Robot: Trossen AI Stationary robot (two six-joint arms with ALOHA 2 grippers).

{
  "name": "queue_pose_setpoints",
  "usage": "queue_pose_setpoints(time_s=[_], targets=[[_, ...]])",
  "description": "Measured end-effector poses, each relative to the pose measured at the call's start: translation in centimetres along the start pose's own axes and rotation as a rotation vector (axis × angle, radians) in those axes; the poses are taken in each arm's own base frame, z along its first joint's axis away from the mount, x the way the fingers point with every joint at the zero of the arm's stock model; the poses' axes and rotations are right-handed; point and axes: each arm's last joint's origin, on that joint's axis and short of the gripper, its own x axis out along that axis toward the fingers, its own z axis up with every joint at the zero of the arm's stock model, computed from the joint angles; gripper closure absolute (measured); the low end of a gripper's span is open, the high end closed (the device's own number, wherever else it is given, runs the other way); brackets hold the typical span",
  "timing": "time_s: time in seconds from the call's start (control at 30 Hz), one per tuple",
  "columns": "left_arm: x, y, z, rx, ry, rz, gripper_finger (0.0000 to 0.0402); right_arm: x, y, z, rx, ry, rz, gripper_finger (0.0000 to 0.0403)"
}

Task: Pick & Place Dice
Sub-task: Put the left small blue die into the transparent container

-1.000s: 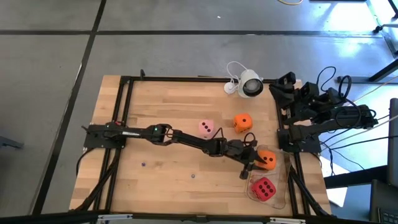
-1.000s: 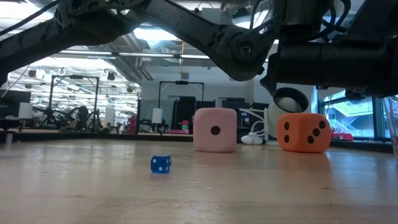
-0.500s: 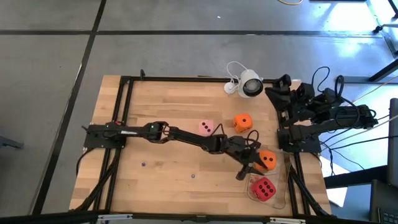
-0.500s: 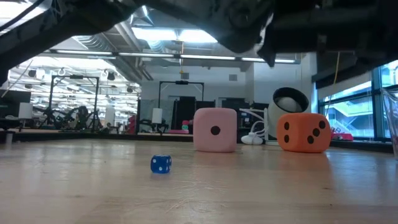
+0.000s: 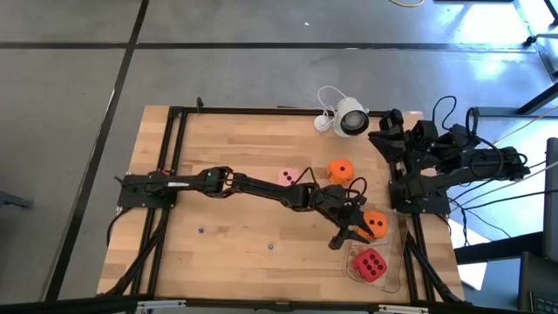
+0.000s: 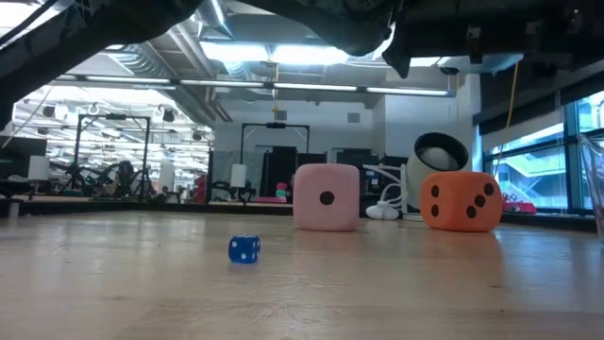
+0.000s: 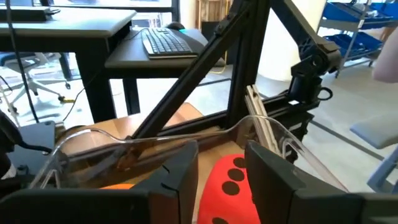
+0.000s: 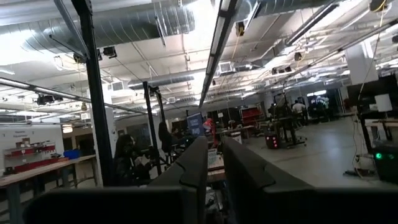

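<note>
While the left arm stretches across toward four o'clock on the table, the left gripper [image 5: 346, 237] hangs beside an orange die [image 5: 375, 223], fingers parted and holding nothing, with the red die [image 7: 233, 186] showing through the gap. That red die sits in a clear tray [image 5: 397, 277] at five o'clock. Pink die [image 5: 289, 178] and second orange die [image 5: 340, 171] rest near centre. The right gripper [image 8: 214, 168] waits at three o'clock, fingers almost together, empty.

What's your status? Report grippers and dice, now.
Left gripper jaws open, empty, aimed at red die in clear tray. Right gripper parked at right edge, jaws shut. One orange die beside left gripper; pink die, second orange die mid-table.
</note>
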Motion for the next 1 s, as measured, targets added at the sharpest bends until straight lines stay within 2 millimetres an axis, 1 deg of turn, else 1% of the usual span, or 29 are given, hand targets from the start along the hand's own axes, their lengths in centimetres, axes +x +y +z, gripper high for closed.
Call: queue_pose_setpoints(time_s=[0.17, 0.27, 0.37, 0.5, 0.67, 0.8, 0.87, 1.0], targets=[[-0.5, 0.1, -1.0, -0.021, 0.057, -0.015, 0.0289, 0.0, 0.0, -0.3, 0.002, 0.035, 0.027, 0.0348], [-1.7, -0.4, -0.4, -0.002, 0.077, 0.001, 0.0297, 0.0, 0.1, -0.4, 0.023, 0.043, 0.046, 0.0348], [-3.6, -1.2, 0.5, 0.034, 0.093, 0.059, 0.0305, 0.0, 0.1, -0.3, 0.023, 0.043, 0.046, 0.0348], [-6.9, -3.0, 0.2, 0.058, 0.083, 0.148, 0.0314, 0.0, 0.1, -0.3, 0.022, 0.042, 0.046, 0.0348], [-12.5, -6.0, 0.7, 0.102, -0.069, 0.241, 0.0321, 0.0, 0.1, -0.3, 0.02, 0.042, 0.045, 0.0348], [-16.8, -8.6, -0.2, 0.08, -0.101, 0.345, 0.0324, 0.1, 0.1, -0.4, 0.019, 0.045, 0.044, 0.0348], [-18.8, -9.9, -0.4, 0.058, -0.09, 0.38, 0.0324, 0.4, 0.1, -0.8, 0.017, 0.058, 0.04, 0.0348], [-22.0, -12.5, 0.0, 0.029, -0.112, 0.425, 0.0322, 1.5, 0.0, -2.1, 0.007, 0.114, 0.031, 0.0348]])
